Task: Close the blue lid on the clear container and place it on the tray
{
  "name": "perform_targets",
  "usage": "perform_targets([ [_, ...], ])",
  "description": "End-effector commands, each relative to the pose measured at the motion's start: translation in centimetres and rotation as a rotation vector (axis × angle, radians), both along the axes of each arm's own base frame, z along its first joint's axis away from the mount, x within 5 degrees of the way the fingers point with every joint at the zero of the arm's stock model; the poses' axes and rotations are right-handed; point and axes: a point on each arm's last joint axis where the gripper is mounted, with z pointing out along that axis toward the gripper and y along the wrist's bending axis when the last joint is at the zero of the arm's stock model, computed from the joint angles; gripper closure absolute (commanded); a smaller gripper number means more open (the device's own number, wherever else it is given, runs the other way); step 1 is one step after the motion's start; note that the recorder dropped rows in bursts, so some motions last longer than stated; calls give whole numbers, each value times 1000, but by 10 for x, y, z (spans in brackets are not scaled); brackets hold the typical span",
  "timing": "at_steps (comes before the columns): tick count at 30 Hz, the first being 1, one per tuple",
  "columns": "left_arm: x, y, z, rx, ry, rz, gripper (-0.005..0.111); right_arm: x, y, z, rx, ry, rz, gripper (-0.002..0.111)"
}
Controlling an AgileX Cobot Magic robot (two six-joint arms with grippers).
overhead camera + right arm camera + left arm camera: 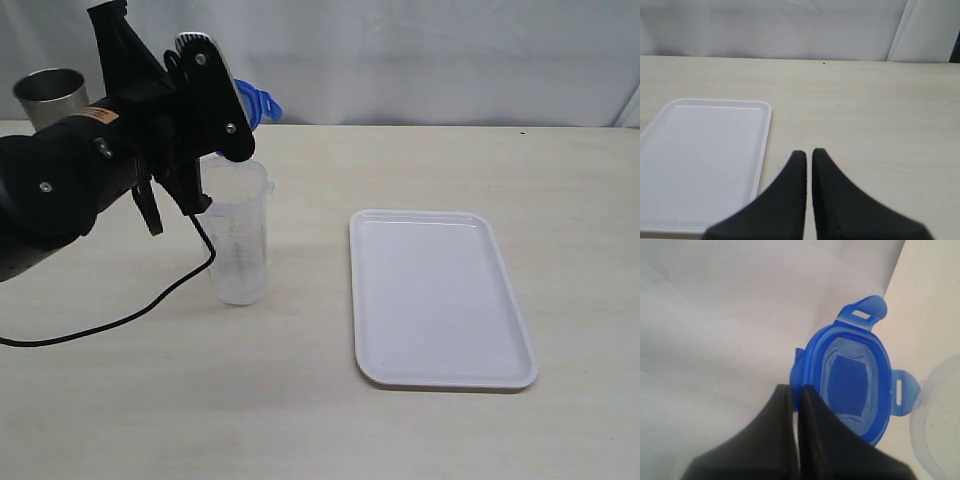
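Right now my left hand is clenched on the edge of the blue lid, its two dark fingers pressed together over the rim, and the lid's snap flaps stick out at the sides. In the exterior view the lid hangs in the air at the upper left of the frame, partly hidden behind that hand. It sits just above the open mouth of the clear container and does not rest on it. The container stands upright on the bench, left of centre. The tray lies flat, right of centre and well apart from the container. A steel cup stands in the far upper left corner. My right hand is clenched on nothing, well up over the bench, off to the right of the tray.
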Motion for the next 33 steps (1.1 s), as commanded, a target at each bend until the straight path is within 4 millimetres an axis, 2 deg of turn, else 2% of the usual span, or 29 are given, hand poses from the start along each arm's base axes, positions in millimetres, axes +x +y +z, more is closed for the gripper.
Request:
perform_targets([
  [1, -2, -3, 1, 29, -16, -10, 107, 0, 0, -1, 0, -3, 1, 104],
  [9, 2, 5, 2, -5, -14, 45, 107, 0, 0, -1, 0, -3, 1, 104],
  [13, 3, 7, 5, -126, -18, 91, 107, 0, 0, -1, 0, -3, 1, 104],
  [23, -1, 2, -3, -78, 55, 51, 107, 0, 0, -1, 0, -3, 1, 104],
  [33, -6, 7, 11, -92, 23, 58, 107, 0, 0, -1, 0, -3, 1, 104],
])
